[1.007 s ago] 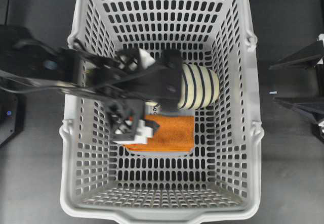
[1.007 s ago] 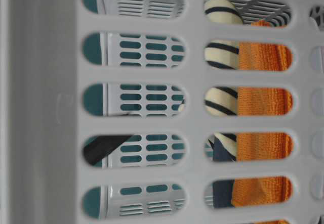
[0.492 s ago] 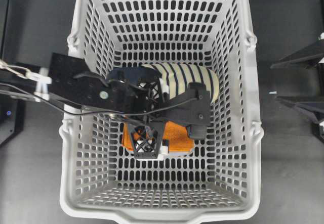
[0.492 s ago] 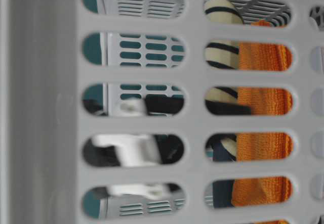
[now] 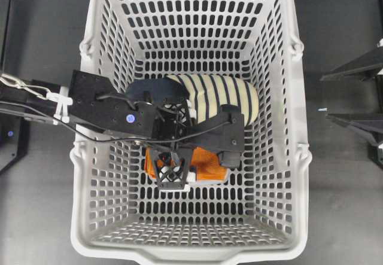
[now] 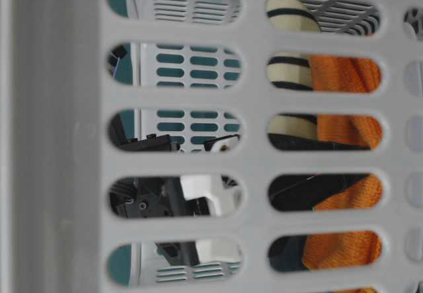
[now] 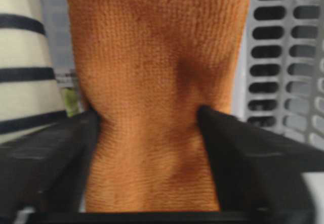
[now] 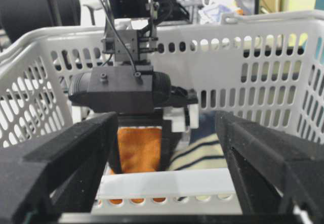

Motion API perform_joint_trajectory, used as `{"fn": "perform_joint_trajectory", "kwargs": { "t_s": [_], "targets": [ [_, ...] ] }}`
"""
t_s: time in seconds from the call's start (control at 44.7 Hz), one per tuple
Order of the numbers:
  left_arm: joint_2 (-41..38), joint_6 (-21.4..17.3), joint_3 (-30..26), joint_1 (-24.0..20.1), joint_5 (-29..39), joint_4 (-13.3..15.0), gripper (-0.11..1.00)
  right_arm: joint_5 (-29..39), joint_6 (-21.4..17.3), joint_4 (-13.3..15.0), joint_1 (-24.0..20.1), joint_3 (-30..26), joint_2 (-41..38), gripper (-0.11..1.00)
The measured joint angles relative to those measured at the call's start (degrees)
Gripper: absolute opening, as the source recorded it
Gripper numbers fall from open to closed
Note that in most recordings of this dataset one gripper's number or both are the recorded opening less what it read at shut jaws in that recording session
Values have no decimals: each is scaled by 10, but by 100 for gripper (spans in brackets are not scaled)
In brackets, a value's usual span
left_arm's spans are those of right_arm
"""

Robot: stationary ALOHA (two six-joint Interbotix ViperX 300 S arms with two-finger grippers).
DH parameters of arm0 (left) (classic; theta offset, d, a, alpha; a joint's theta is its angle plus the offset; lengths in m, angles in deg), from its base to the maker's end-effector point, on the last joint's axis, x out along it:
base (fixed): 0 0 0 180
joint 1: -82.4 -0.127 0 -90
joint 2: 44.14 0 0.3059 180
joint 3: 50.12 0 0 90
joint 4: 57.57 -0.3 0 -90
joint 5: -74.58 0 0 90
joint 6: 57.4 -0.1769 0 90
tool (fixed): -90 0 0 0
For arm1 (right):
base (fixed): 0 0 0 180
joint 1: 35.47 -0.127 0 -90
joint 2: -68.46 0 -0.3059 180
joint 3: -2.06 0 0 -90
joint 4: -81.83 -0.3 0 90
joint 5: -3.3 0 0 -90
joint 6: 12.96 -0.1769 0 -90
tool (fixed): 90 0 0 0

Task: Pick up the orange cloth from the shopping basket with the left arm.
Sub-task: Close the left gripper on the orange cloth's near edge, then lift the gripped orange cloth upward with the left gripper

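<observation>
The orange cloth lies on the floor of the light-grey shopping basket, beside a rolled cream cloth with dark stripes. My left gripper reaches down into the basket and is open around the orange cloth. In the left wrist view the cloth lies between the two black fingers. The right wrist view shows the left gripper with the cloth between its fingers. My right gripper is open and empty outside the basket's right wall.
The basket's tall slotted walls surround the left gripper on all sides. The striped roll lies right against the orange cloth. Dark tabletop lies around the basket. The basket rim stands between my right gripper and the cloths.
My left gripper came down onto the orange cloth and began to close. The cloth is not yet bunched between the fingers. The right arm has not moved.
</observation>
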Motion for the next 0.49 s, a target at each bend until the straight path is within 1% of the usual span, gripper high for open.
{"fn": "perform_joint_trajectory", "kwargs": {
  "t_s": [0.089,0.179,0.201,0.358,0.492],
  "targets": [
    [0,-2,1,0,0,0,36,-1,0,0,0,0,0,75],
    [1,-3,1,2,1,0,15,0,0,0,0,0,0,74],
    [2,-3,1,2,1,1,13,-1,0,1,0,0,0,74],
    [15,-12,-5,0,4,0,13,-1,0,1,1,0,1,74],
    [34,-11,-41,-1,28,0,13,-1,0,0,0,0,1,74]
  ]
}}
